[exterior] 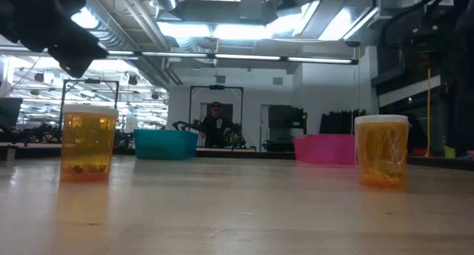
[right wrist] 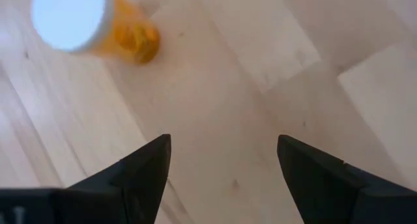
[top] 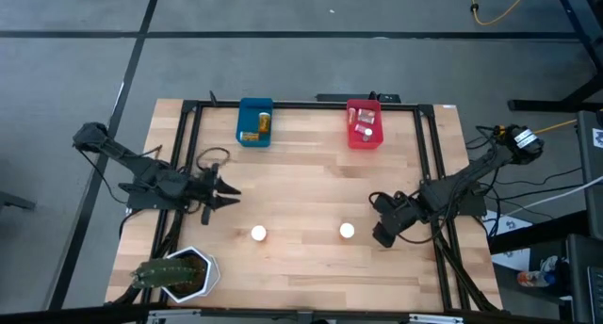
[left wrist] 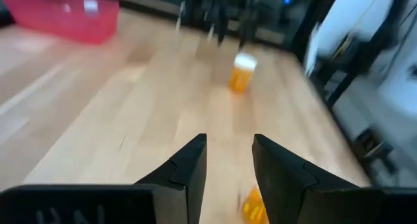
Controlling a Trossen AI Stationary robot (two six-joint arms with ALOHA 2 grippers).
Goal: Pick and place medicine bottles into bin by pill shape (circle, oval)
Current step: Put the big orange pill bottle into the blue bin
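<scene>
right gripper (top: 384, 232) open, empty, just right of right bottle (top: 347, 231): centre jaws on cap, descend straight. left gripper (top: 229, 198) part open, empty, far-left of left bottle (top: 258, 234).

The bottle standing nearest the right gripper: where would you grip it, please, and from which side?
Probably around the amber body just under the white cap of the bottle, coming from its right, where the open right gripper waits. It stands upright, apart from other things.
</scene>
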